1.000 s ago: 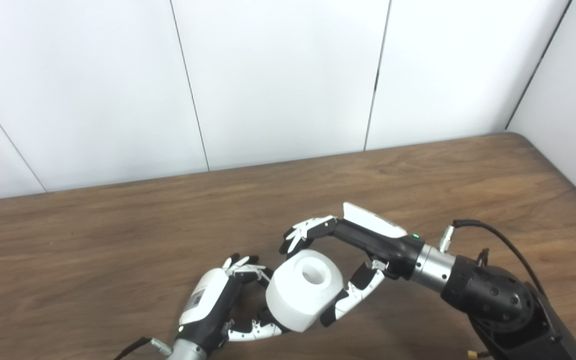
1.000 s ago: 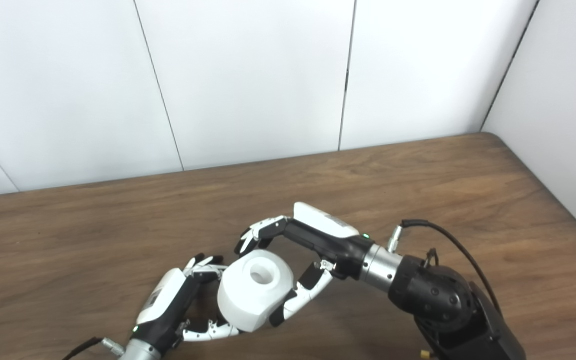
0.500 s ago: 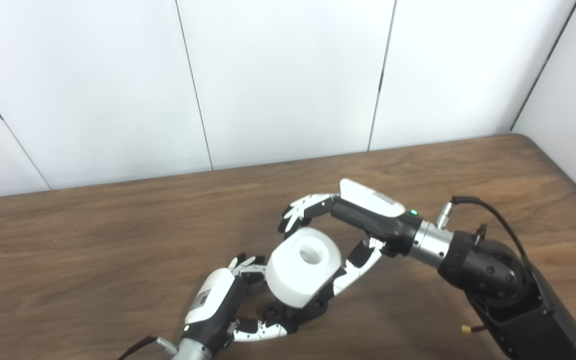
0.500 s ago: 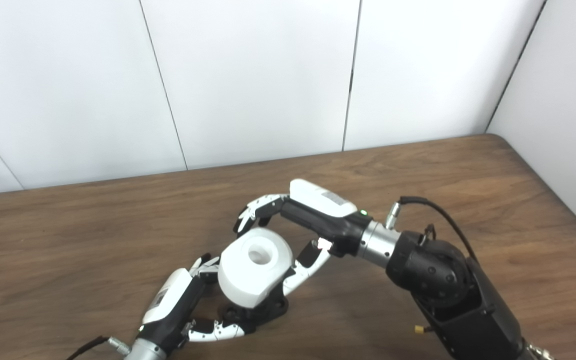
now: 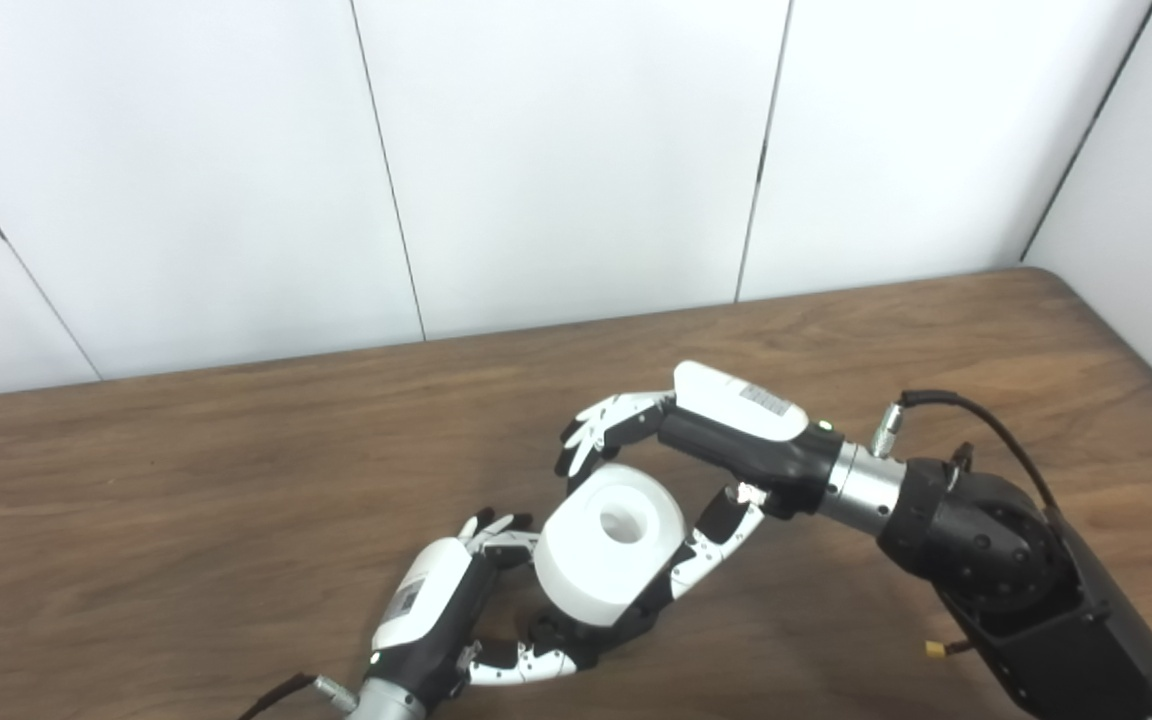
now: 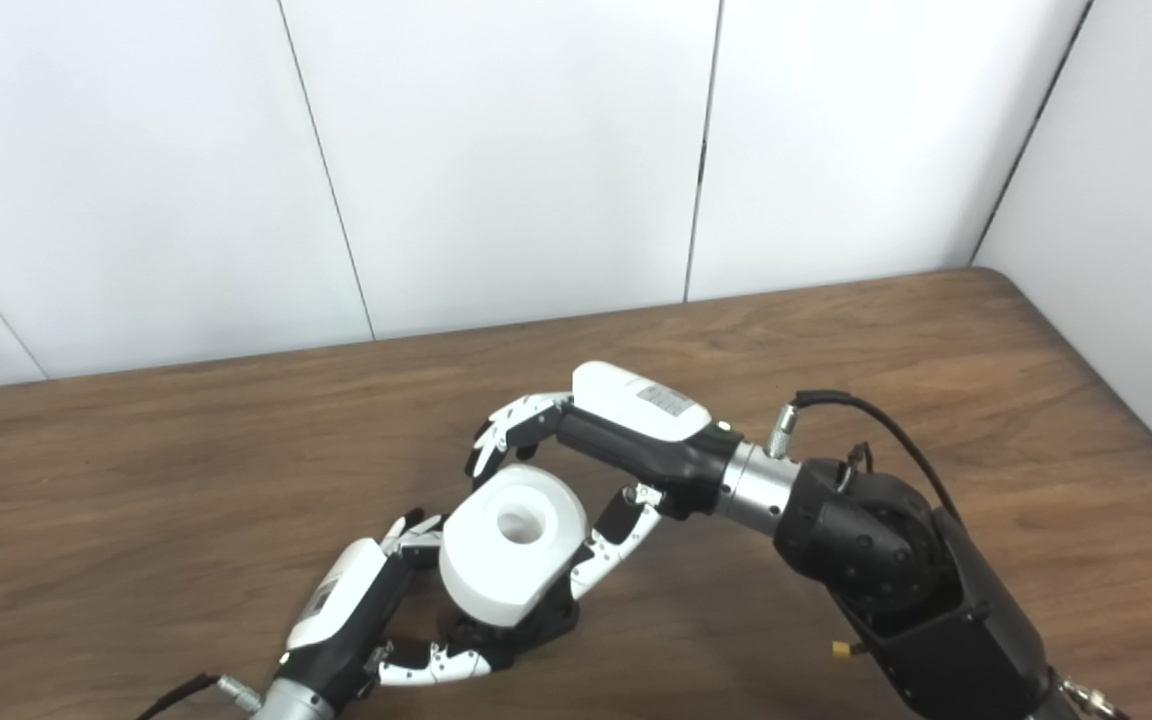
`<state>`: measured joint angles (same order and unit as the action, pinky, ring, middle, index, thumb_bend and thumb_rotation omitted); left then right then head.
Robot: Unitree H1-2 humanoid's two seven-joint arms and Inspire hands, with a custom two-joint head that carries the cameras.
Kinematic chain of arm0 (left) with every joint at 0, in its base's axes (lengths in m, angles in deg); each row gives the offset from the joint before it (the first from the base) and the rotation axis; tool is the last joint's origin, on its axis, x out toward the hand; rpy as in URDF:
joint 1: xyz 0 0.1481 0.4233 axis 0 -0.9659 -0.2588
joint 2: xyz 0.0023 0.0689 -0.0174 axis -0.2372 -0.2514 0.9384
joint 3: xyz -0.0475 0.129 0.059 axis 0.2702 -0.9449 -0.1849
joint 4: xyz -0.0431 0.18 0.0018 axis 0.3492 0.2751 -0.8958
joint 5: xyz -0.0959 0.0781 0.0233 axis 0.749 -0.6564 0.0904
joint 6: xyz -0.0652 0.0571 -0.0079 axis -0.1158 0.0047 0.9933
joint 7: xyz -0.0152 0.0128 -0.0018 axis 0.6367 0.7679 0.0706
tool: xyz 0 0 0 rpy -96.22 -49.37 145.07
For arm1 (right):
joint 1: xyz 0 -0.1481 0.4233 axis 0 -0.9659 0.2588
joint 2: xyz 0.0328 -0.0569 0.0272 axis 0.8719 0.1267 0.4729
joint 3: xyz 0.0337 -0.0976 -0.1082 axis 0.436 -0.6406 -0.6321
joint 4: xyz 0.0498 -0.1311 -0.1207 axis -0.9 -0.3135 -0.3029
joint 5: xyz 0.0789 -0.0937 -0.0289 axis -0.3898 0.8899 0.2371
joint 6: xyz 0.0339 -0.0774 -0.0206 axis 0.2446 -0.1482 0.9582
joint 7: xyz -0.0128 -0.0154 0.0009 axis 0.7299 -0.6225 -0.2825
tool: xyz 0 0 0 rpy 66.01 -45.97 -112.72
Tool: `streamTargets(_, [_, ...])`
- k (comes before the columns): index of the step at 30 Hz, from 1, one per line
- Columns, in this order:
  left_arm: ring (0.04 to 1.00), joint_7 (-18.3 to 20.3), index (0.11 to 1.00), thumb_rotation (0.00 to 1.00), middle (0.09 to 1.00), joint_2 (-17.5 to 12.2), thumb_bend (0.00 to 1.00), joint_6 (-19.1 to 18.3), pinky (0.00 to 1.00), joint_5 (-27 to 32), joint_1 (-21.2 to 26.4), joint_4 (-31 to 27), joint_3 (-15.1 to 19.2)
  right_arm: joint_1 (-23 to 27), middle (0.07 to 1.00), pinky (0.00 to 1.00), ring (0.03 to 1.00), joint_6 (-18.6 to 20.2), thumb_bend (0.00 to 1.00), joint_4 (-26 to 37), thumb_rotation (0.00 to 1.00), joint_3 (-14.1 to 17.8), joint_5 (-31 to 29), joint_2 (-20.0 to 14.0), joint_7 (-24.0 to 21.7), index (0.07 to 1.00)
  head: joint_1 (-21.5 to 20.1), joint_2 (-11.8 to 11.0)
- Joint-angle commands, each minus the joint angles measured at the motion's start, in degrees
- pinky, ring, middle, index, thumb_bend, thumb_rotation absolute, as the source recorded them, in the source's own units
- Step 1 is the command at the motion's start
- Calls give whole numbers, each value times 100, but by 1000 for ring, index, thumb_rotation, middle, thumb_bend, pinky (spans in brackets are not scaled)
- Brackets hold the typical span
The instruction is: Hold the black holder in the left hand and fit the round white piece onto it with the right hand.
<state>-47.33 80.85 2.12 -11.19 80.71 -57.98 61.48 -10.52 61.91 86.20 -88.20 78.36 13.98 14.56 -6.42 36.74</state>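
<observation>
Left hand (image 5: 436, 610) clamped on black holder (image 5: 586, 632), near counter (image 5: 186, 520) edge | right hand (image 5: 676, 480) fingers clamped round white piece (image 5: 608, 545), atop holder | advice: keep bore square, press straight down.

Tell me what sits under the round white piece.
Under the round white piece, part of the black holder shows, gripped by the left hand. Where the two meet is covered.
</observation>
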Motion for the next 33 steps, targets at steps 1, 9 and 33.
streamTargets(1, [915, 37, 484, 59, 757, 38, 524, 18, 1000, 13, 9, -209, -37, 158, 706, 640, 796, -280, 523, 66, 138, 42, 18, -124, 43, 481, -27, 33])
streamTargets(9, [917, 66, 484, 60, 756, 52, 524, 3, 1000, 40, -16, -260, -30, 121, 707, 641, 800, -363, 522, -28, 138, 20, 66, -188, 17, 481, -33, 41])
streamTargets(33, [912, 153, 484, 58, 758, 123, 524, -143, 1000, -60, -86, -527, -69, 21, 706, 651, 816, -550, 522, -341, 137, -38, 251, -226, 3, 481, 4, 160])
